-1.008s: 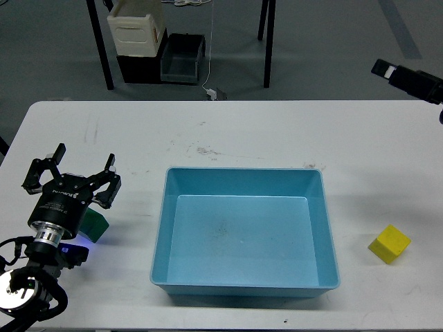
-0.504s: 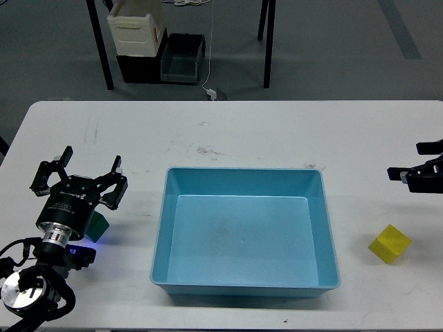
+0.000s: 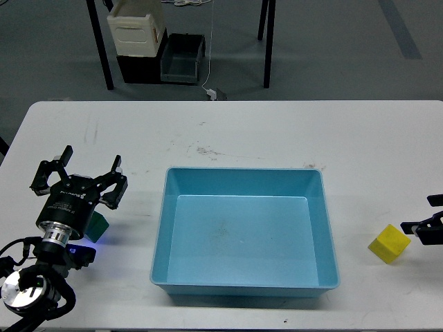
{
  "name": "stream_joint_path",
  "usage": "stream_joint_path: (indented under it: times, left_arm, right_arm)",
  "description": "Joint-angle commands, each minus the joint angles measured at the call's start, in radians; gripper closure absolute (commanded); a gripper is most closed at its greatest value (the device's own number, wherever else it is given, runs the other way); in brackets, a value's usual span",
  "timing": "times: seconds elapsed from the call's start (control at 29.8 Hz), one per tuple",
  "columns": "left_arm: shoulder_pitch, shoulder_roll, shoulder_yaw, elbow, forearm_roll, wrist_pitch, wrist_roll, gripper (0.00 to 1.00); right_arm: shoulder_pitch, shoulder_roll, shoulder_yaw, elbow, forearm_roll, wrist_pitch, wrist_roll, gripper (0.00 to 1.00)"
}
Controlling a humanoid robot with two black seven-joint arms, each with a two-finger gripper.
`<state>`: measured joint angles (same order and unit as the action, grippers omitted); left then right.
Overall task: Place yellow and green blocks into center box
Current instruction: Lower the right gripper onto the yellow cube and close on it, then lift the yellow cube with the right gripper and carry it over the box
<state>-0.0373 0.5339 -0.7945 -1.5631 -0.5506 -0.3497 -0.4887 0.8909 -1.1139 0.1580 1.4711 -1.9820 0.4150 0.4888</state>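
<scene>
A blue box (image 3: 244,235) sits in the middle of the white table, empty. A green block (image 3: 98,225) lies left of the box, mostly hidden under my left gripper (image 3: 82,179). The left gripper is open, its fingers spread just above the block. A yellow block (image 3: 388,243) lies on the table right of the box. My right gripper (image 3: 428,226) comes in at the right edge, just right of the yellow block; only its dark fingertips show and I cannot tell how far apart they stand.
The table (image 3: 228,131) ends close behind. On the floor beyond it stand a white bin (image 3: 137,28), a dark bin (image 3: 181,59) and black table legs (image 3: 101,43).
My right gripper has come down from the upper right edge to table height beside the yellow block. My left gripper shifted slightly right and lower over the green block, then held still.
</scene>
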Motion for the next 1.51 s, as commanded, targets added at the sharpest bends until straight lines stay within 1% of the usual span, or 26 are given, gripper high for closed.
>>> stream_joint_path:
  times: [0.0,0.24,0.4,0.57,1.11,1.41,1.48]
  left_arm:
    - [0.002,0.0,0.0,0.001,0.0,0.0,0.0,0.0]
    - [0.003,-0.002,0.0,0.001,0.0,0.0,0.0,0.0]
    - [0.007,-0.002,0.0,0.001,0.0,0.0,0.0,0.0]
    - [0.007,-0.002,0.0,0.011,0.0,0.0,0.0,0.0]
    - [0.008,-0.003,-0.002,0.012,-0.002,0.0,0.0,0.0]
    - [0.005,-0.008,-0.002,0.028,-0.003,0.0,0.0,0.0]
    - [0.004,-0.008,-0.002,0.029,-0.002,0.0,0.0,0.0]
  right_arm:
    - [0.002,0.029,-0.001,-0.002,-0.026,0.068,0.0,0.0]
    - [0.003,0.078,-0.003,-0.018,-0.029,0.074,0.0,0.0]
    - [0.005,0.108,-0.04,-0.041,-0.032,0.074,0.0,0.0]
    - [0.002,0.134,-0.06,-0.098,-0.051,0.074,0.0,0.0]
    - [-0.006,0.18,-0.075,-0.126,-0.049,0.074,0.0,0.01]
    - [-0.009,0.213,-0.075,-0.14,-0.049,0.074,0.0,0.03]
    - [-0.01,0.213,-0.077,-0.138,-0.052,0.074,0.0,0.07]
